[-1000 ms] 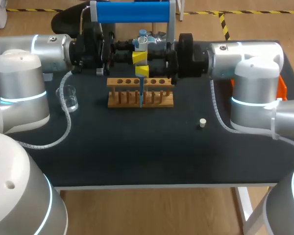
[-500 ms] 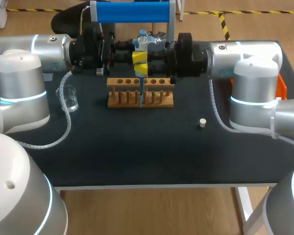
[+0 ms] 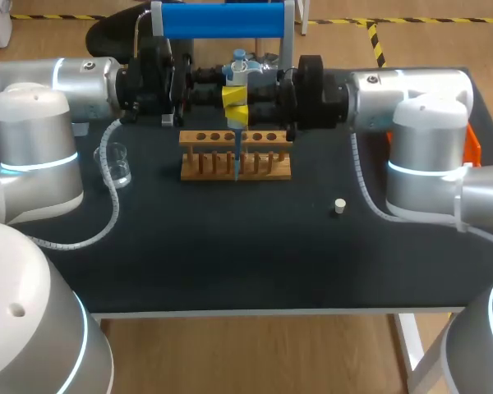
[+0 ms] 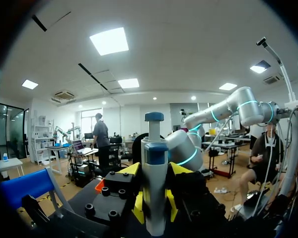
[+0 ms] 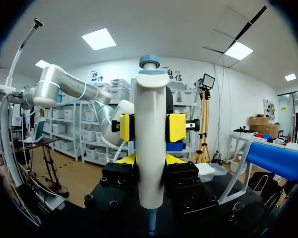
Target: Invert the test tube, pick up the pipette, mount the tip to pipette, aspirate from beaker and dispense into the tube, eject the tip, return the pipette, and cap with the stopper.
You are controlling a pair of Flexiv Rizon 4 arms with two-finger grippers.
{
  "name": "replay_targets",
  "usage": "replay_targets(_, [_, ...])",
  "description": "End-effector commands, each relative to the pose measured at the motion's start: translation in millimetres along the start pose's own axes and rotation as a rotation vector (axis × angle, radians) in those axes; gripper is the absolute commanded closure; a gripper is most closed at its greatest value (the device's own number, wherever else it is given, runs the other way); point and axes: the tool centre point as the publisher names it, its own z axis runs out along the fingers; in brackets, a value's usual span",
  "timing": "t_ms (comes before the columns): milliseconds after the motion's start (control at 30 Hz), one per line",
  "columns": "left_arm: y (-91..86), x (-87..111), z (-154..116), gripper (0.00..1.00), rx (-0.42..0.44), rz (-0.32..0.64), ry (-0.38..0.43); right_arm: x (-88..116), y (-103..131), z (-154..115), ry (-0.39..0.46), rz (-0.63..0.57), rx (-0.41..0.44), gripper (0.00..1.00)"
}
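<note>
Your two arms meet over the back of the table (image 3: 246, 254), and both your left hand (image 4: 154, 198) and your right hand (image 5: 150, 159) are clenched on the pipette (image 3: 237, 78) from opposite sides. It stands upright between them, its blue tip (image 3: 237, 152) reaching down to the wooden rack (image 3: 205, 160) just below. The beaker (image 3: 117, 164) sits left of the rack near your left arm, and the stopper (image 3: 339, 206) lies well apart on the right, with nothing touching either of them.

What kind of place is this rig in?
Likely a robotics lab's mock chemistry bench: a pipette, a wooden test tube rack and a small glass beaker on a black table.
</note>
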Motion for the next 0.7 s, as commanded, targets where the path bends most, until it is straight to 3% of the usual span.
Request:
replay_targets(33, [0.2, 0.4, 1, 0.00, 0.000, 0.002, -0.002, -1, 0, -3, 0.016, 0.002, 0.005, 1.00])
replay_targets(700, [0.2, 0.4, 1, 0.00, 0.000, 0.002, -0.002, 1, 3, -42, 0.137, -0.015, 0.015, 1.00])
